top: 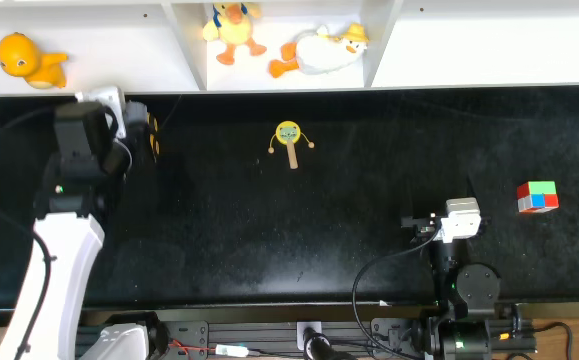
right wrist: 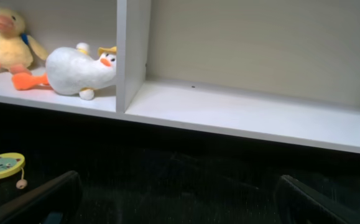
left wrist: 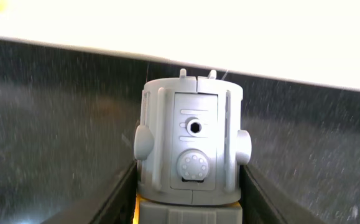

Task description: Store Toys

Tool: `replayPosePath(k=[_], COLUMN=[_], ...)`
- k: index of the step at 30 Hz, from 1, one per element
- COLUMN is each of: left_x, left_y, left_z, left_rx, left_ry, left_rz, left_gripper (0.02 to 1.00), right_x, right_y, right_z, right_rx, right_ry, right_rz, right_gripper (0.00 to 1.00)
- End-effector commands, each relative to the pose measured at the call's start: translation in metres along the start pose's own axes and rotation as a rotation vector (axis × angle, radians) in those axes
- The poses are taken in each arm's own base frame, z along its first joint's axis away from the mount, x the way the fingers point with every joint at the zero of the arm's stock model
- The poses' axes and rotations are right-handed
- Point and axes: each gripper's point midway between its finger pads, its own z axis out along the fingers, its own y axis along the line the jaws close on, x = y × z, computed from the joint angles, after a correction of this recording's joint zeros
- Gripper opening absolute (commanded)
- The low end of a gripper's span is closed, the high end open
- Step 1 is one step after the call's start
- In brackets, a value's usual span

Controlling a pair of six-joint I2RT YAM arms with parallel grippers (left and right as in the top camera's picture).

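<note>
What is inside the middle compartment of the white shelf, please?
A yellow plush duck sitting upright and a white plush duck lying on its side. Whatever lies behind them is covered.

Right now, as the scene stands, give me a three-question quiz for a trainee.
1. True or false: the left gripper is shut on a grey robot toy.
2. How many plush ducks sit in the middle compartment of the shelf?
3. The yellow rubber duck sits in which compartment: A left, B middle, C right?
Key: 1 true; 2 two; 3 A.
</note>
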Motion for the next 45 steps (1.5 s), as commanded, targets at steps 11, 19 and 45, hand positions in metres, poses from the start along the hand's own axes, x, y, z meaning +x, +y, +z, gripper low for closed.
replayPosePath(k=[11,19,45], left_x=[-0.104,-0.121,-0.039], left_y=[-0.035,-0.029,-0.007], left_z=[0.047,0.083,-0.005], left_rx=[0.052,0.038,-0.077], left_ry=[-0.058,-0.069,-0.138], left_rz=[0.073,0.06,0.083], left_gripper=[0.347,0.347,0.998], right_x=[0.004,0.004,0.004], right_y=[0.0,0.0,0.0], right_z=[0.0,0.0,0.0], right_rx=[0.004,0.005,0.004], right_ry=[0.003,0.003,0.003], right_rz=[0.004,0.004,0.004], right_gripper=[0.996,0.996,0.996])
